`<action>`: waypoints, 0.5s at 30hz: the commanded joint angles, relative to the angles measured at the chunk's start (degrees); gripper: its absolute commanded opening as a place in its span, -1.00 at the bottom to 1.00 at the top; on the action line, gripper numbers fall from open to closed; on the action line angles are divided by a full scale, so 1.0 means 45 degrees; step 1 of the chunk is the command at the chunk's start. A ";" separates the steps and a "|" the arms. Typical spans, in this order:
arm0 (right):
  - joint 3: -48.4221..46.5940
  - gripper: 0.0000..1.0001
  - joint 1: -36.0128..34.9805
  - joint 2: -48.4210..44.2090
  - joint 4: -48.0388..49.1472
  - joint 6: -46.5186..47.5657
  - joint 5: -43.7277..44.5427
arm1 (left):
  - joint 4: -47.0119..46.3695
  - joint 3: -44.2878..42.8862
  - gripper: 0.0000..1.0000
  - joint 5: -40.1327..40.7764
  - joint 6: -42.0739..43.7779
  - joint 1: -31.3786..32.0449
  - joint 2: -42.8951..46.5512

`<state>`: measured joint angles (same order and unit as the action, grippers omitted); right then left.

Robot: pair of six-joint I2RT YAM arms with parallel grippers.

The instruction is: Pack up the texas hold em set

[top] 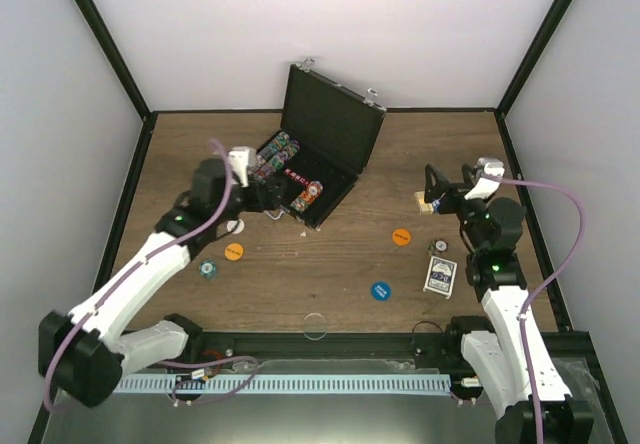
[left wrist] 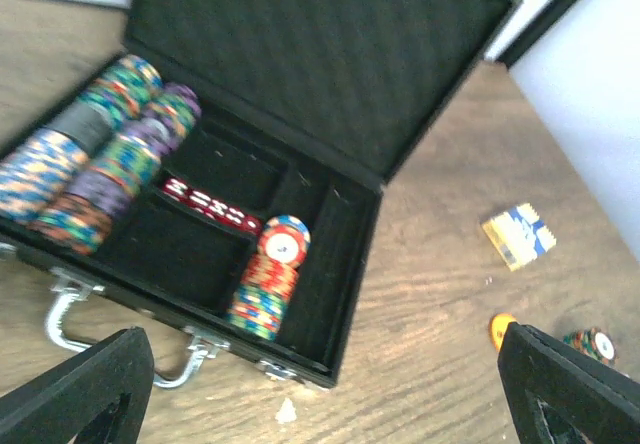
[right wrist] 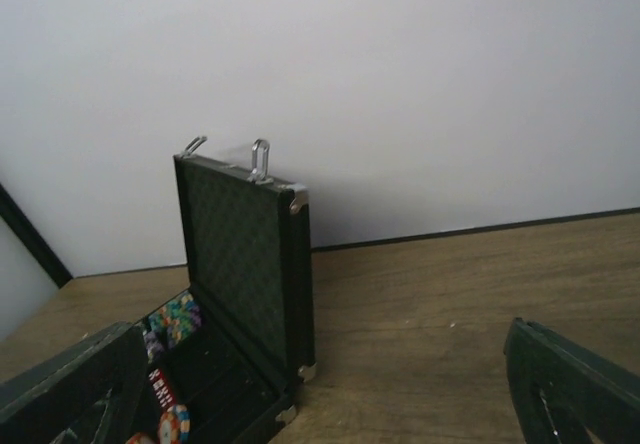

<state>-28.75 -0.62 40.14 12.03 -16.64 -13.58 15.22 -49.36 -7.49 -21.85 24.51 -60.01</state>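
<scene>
Nearest the arm bases, a blue-backed rectangular card deck [top: 440, 275] lies flat on the brown wooden table [top: 330, 264], with a round blue button [top: 380, 291] to its left. A faint clear ring [top: 315, 324] lies nearer the bases and is hard to make out.

Farther in lie a round orange button [top: 401, 236], a second orange button [top: 233, 252], a lone teal chip [top: 207, 269] and a white button [top: 234, 227] half hidden under the left arm. The left gripper [left wrist: 320, 364] hangs before the case front, fingers spread wide and empty. The right gripper [right wrist: 322, 364] is likewise spread and empty, near a small yellow-and-blue packet [top: 425, 200] too small to identify.

Toward the back wall, the flat black hinged case with silver corners [top: 335, 119] stands open with its lid upright. Inside are rows of multicoloured poker chips [left wrist: 100, 154] at the left, a shorter chip stack [left wrist: 270, 284] at the right, and blurred red white-spotted pieces [left wrist: 210, 204] between them.
</scene>
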 commanded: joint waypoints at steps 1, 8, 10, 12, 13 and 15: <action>-0.0414 0.98 -0.0115 0.0121 -0.0869 -0.0171 -0.1217 | -0.0765 -0.1167 0.93 0.0911 -0.0475 0.1703 -0.2125; -0.2631 0.86 -0.0111 0.2614 -0.4843 -0.0330 -0.2064 | -0.0289 -0.4041 0.78 0.0545 0.0192 0.3240 -0.6547; -0.2724 0.86 -0.0115 0.2923 -0.5265 -0.0372 -0.1991 | 0.0030 -0.4803 0.67 0.0397 0.0615 0.3332 -0.7769; -0.2587 0.86 -0.0115 0.2963 -0.5169 -0.0239 -0.2323 | 0.0362 -0.5476 0.56 0.0306 0.0924 0.3354 -0.8783; -0.2594 0.86 -0.0106 0.3010 -0.5173 -0.0229 -0.2539 | 0.0474 -0.5756 0.50 0.0222 0.1004 0.3363 -0.9183; -0.2694 0.81 -0.0115 0.3131 -0.5406 -0.0249 -0.2824 | 0.0702 -0.6177 0.38 -0.0257 0.0994 0.3378 -1.0115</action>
<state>-38.87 -0.64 53.93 -7.86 -17.72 -22.61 14.57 -73.54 -5.85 -19.79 39.64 -99.59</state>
